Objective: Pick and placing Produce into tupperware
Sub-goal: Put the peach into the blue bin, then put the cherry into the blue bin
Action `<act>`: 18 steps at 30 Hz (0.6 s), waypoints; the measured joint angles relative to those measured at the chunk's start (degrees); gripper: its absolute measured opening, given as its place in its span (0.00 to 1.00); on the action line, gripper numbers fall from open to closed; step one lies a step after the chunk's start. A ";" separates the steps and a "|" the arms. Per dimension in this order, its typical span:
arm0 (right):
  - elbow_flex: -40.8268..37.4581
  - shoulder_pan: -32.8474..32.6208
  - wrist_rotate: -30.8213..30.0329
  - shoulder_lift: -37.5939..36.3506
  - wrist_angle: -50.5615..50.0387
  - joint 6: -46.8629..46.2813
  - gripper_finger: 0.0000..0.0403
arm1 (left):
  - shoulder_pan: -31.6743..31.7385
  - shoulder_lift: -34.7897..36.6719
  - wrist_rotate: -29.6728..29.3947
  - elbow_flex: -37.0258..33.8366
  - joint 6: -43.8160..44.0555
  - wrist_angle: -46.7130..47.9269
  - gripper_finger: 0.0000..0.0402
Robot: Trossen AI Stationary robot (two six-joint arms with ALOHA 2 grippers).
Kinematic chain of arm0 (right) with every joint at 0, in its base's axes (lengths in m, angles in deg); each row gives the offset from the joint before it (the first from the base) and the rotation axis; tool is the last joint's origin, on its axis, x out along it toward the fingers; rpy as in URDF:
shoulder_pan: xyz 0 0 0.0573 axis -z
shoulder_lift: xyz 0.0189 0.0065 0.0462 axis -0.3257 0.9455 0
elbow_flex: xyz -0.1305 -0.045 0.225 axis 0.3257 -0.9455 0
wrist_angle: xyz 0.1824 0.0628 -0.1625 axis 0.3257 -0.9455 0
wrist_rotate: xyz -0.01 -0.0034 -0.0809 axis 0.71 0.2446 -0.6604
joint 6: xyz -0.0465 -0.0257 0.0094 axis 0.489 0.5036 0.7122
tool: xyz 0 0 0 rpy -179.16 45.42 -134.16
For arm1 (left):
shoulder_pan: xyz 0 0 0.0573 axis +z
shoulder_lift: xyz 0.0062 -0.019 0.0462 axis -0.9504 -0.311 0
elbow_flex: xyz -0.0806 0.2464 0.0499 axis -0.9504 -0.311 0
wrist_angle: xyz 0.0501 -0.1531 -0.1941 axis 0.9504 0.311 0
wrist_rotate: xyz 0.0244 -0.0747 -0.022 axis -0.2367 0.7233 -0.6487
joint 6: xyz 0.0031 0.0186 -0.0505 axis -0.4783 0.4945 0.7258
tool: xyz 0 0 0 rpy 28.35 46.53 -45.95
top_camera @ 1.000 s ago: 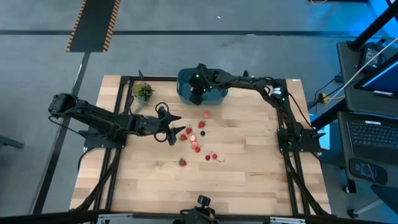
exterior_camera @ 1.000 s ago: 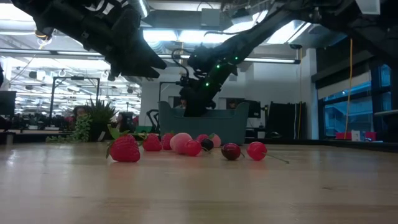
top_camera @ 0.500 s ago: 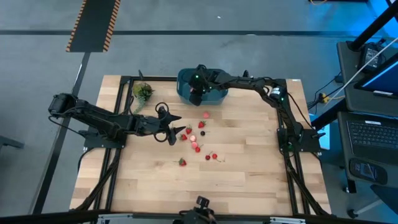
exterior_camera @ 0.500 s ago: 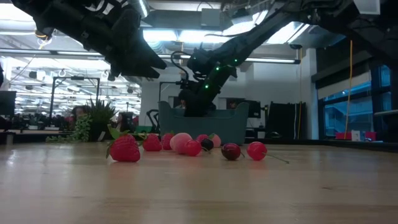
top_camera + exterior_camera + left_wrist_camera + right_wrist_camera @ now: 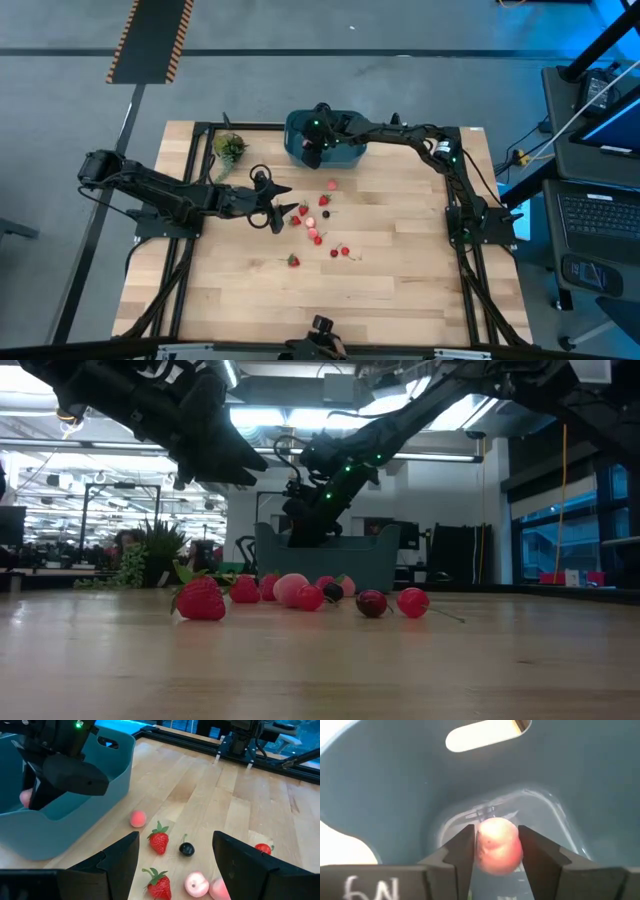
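Observation:
The teal tupperware tub (image 5: 349, 153) stands near the table's far edge. My right gripper (image 5: 496, 849) reaches down into it and is shut on a round pink produce piece (image 5: 499, 845); the left wrist view also shows that piece (image 5: 25, 797) inside the tub (image 5: 102, 780). Several small red and pink produce pieces (image 5: 320, 215) lie scattered on the wood at mid-table, also visible in the low view (image 5: 200, 600). My left gripper (image 5: 285, 212) hovers open just left of them; strawberries (image 5: 159, 842) lie ahead of its fingers (image 5: 175, 865). My right gripper pinches the round pink piece (image 5: 492, 857) between its two fingers, one on each side. The fingers come from above, pointing down into the tub. The piece is held clear above the tub's floor (image 5: 540, 815).
A green leafy bunch (image 5: 229, 147) lies at the table's far left, beside the tub. A dark cherry-like piece (image 5: 187, 849) sits among the strawberries. Black frame rails (image 5: 455, 200) run along the table's sides. Bare wood stretches toward the near edge (image 5: 330, 300).
My right gripper has shifted a little toward the table's left above the tub, still shut on the pink piece. The produce on the table has stayed where it was.

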 joint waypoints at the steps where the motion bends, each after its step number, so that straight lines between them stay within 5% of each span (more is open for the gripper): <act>1: 0.00 0.00 0.00 0.00 0.00 -0.02 0.40 | 0.00 0.01 0.00 0.00 0.00 0.00 0.61; 11: -0.04 0.00 -0.15 -0.72 -0.74 0.07 0.44 | 0.00 0.02 0.00 0.00 -0.02 0.33 0.61; 18: -0.04 -0.48 -1.58 -8.11 -5.02 0.28 0.44 | -0.02 0.02 0.00 -0.02 -0.02 0.52 0.61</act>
